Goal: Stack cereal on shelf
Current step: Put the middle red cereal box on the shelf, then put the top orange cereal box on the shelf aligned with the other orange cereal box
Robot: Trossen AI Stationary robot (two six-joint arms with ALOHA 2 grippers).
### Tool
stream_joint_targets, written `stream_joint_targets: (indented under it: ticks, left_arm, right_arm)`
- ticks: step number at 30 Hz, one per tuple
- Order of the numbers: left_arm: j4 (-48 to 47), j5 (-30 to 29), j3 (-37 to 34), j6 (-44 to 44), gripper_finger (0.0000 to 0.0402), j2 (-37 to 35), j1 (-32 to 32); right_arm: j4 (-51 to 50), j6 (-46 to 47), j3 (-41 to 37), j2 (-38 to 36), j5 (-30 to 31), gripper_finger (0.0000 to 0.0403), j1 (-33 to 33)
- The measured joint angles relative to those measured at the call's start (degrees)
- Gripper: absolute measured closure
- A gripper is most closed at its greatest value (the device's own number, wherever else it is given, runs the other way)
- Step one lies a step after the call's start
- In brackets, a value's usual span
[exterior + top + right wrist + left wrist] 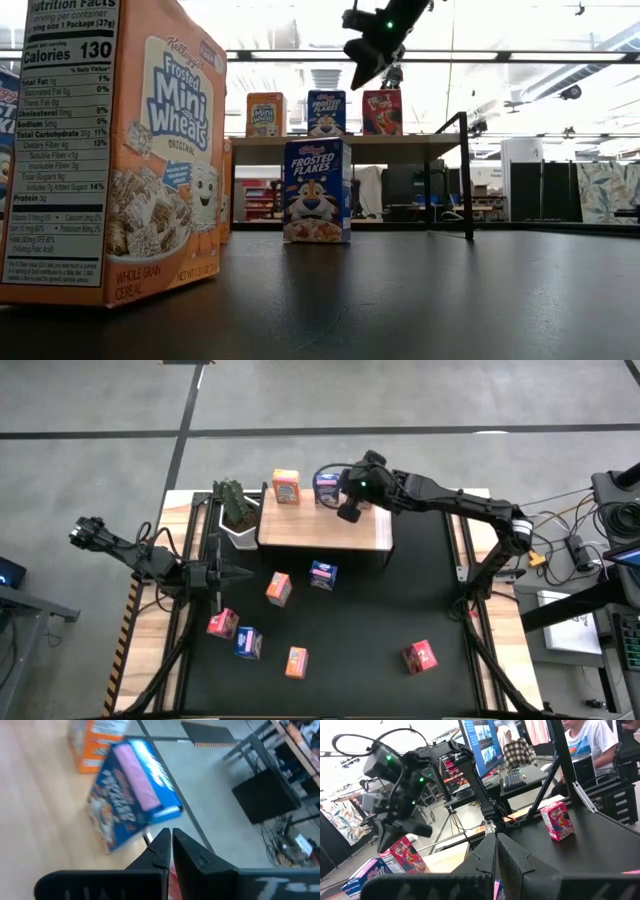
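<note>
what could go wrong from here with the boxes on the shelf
1. The right hand, shut and empty, hangs just over the shelf beside the blue box. A sideways swing could knock that box or the orange box off the back edge.
2. All three boxes sit at the shelf's far rim, so even a light nudge may tip them.
3. Six boxes lie scattered on the mat. An arm reaching for one could clip the shelf's corner or the plant.
</note>
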Motion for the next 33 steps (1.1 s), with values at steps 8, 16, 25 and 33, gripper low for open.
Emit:
stream_joint_targets:
  ticks: [8, 16, 25, 33]
  left_arm:
    - [0.0, 0.0, 0.0, 0.2, 0.0402, 0.0, -0.02]
    - [0.0, 0.0, 0.02, 0.2, 0.0402, 0.0, -0.01]
    - [0.0, 0.0, 0.02, 0.22, 0.0402, 0.0, -0.01]
    - [-0.01, 0.0, 0.02, 0.22, 0.0402, 0.0, 0.0]
  right_arm:
    - [-1.99, 0.74, 0.0, 0.02, 0.0, 0.0394, -0.75]
    - [-3.35, 1.66, 0.0, 0.02, 0.02, 0.0394, -0.94]
    - [-2.83, 1.59, 0.0, -0.5, 0.0, 0.0394, -0.3]
    - [-2.85, 4.24, 0.0, -4.26, -0.09, 0.0394, 4.25]
